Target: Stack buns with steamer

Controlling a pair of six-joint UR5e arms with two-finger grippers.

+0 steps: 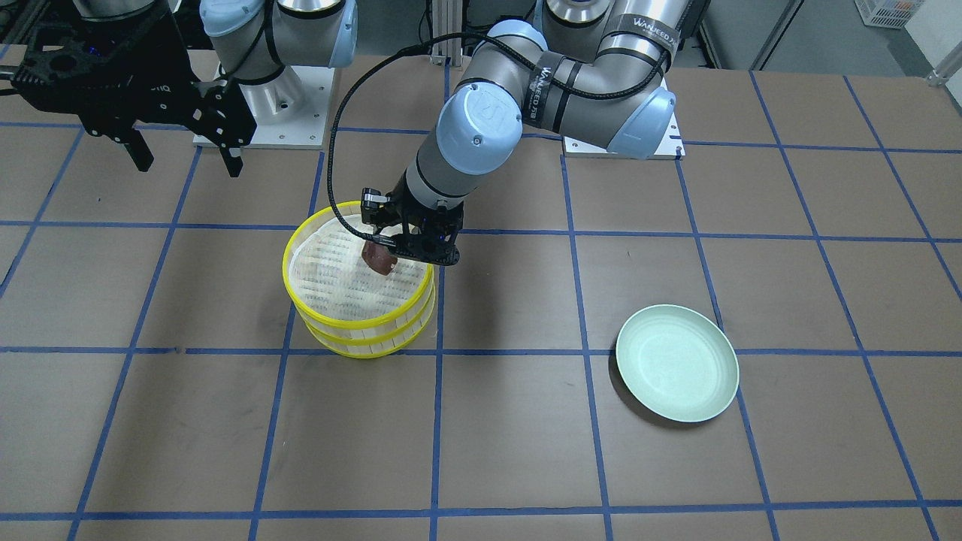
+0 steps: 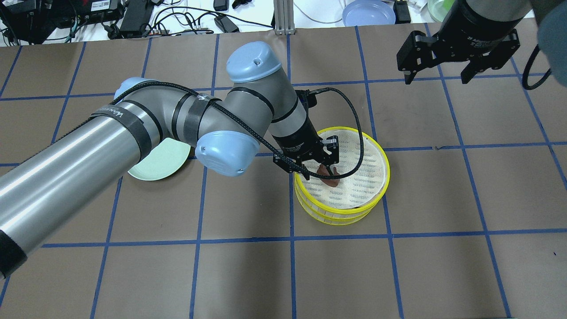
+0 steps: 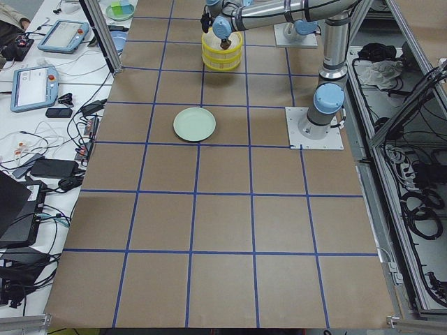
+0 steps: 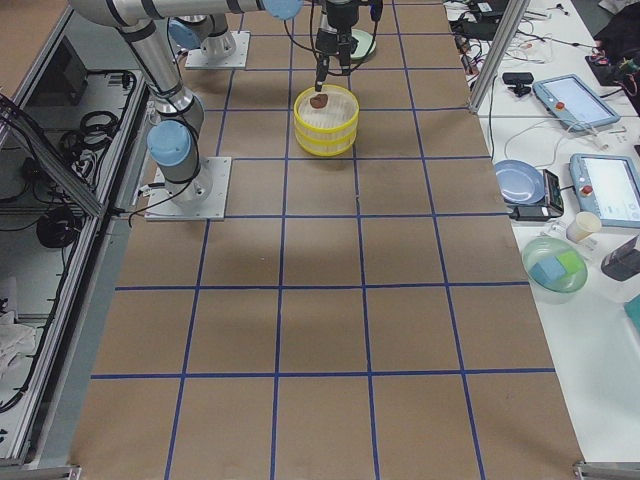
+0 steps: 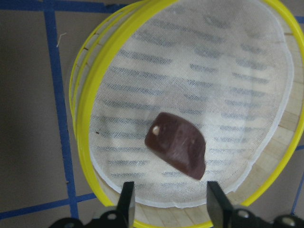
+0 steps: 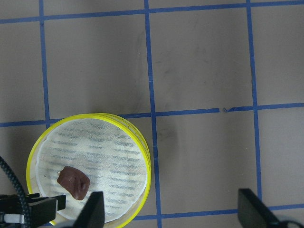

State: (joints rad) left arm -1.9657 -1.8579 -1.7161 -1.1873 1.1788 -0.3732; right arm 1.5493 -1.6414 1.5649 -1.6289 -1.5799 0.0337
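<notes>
Trays of the steamer point(image 1: 361, 334) stand stacked on the counter point(image 1: 526, 421). We see the brown bun point(image 5: 178, 152) lying, it seems, in the top tray below our left tool point(image 5: 169, 186), which is released. The right tool point(image 2: 436, 77) is also released, well apart.

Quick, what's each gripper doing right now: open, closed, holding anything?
Left gripper: open, holding nothing; the brown bun lies loose in the steamer.
Right gripper: open, empty.

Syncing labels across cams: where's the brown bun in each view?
Front-facing: bun left of centre.
Overhead: bun right of centre.
Exterior left: bun top centre, tiny.
Exterior right: bun top centre.
Left wrist: bun centre.
Right wrist: bun lower left.
Landmark: yellow-rimmed steamer holding it.
</notes>
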